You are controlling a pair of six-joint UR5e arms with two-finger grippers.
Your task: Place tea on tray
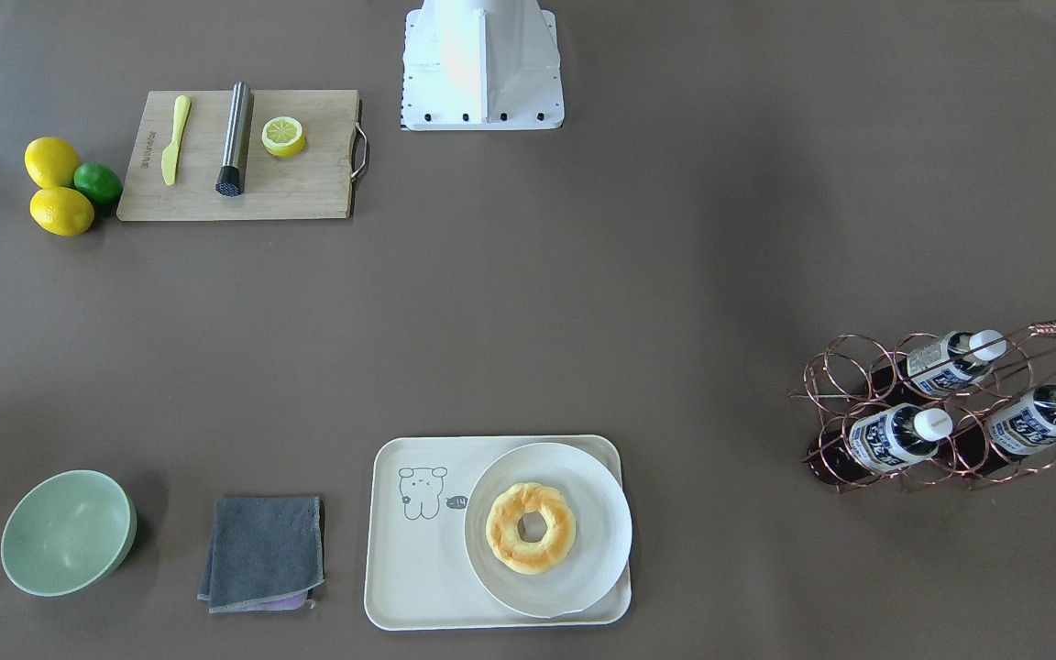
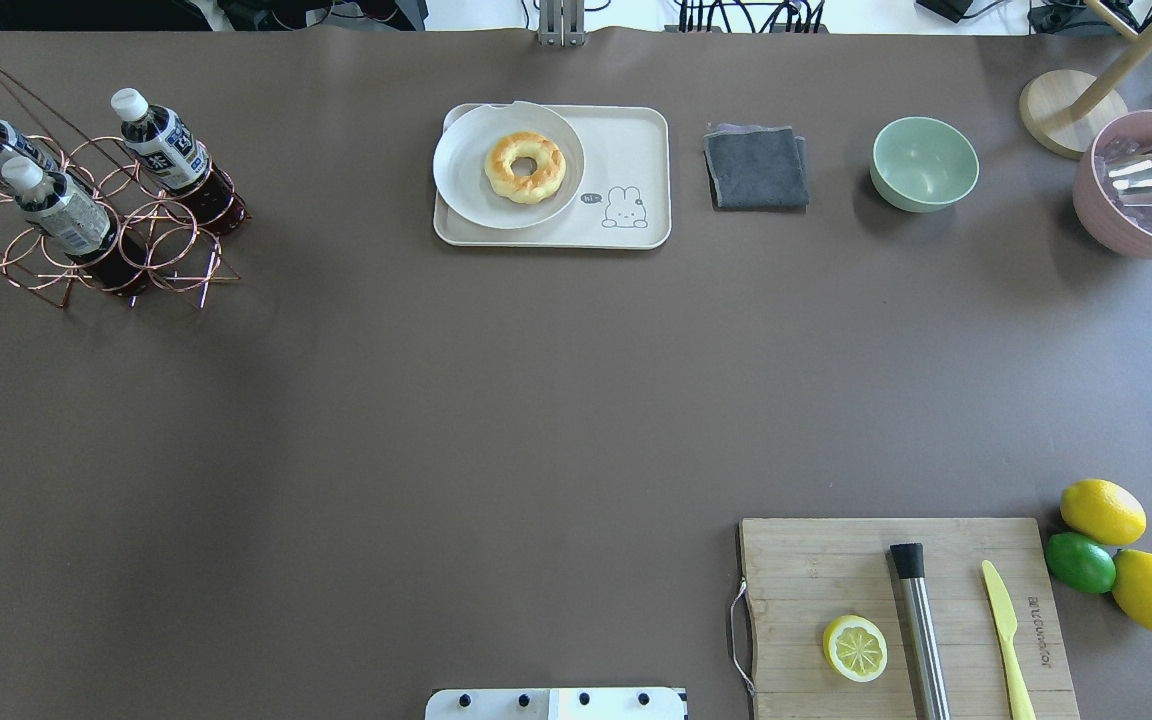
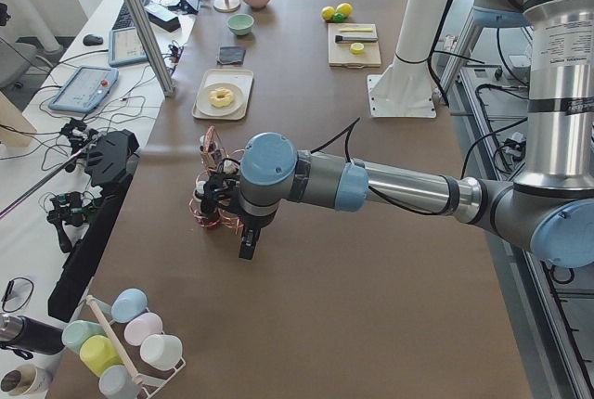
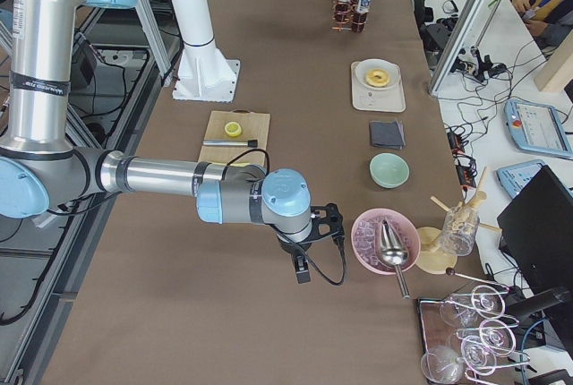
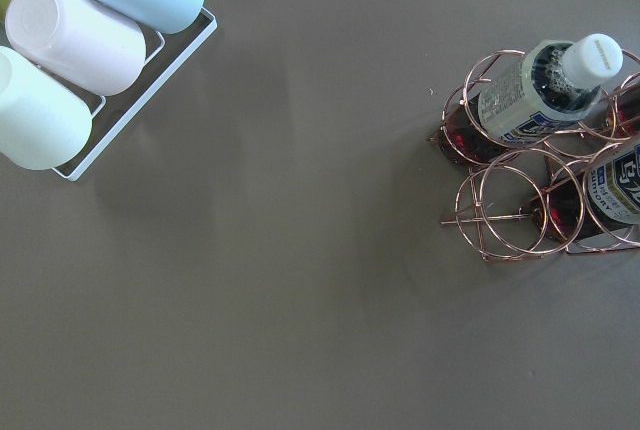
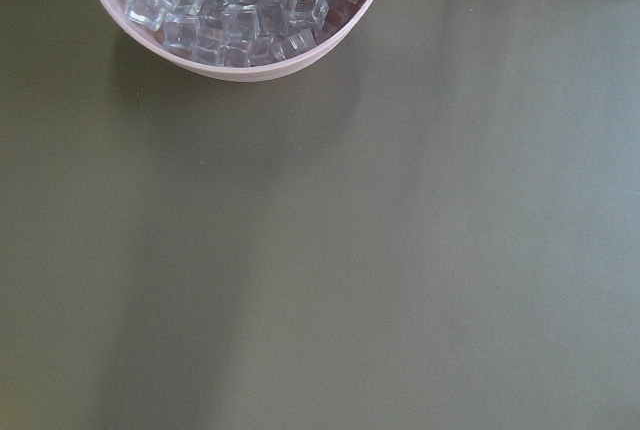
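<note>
Three identical tea bottles (image 1: 899, 437) stand tilted in a copper wire rack (image 1: 835, 367) at the table's left end. They also show in the overhead view (image 2: 164, 143) and in the left wrist view (image 5: 545, 90). The cream tray (image 1: 418, 568) with the bear drawing lies at the far edge, and half of it is covered by a white plate (image 1: 601, 513) with a doughnut. My left gripper (image 3: 246, 249) hangs just beside the rack, seen only in the left side view, so I cannot tell its state. My right gripper (image 4: 303, 273) is by the pink ice bowl, and I cannot tell its state either.
A grey cloth (image 2: 756, 167) and a green bowl (image 2: 924, 163) lie right of the tray. A pink bowl of ice (image 2: 1146, 185) stands at the far right. A cutting board (image 2: 896, 620) with half a lemon, a muddler and a knife is near the robot. A cup rack (image 5: 90, 50) stands beyond the bottle rack.
</note>
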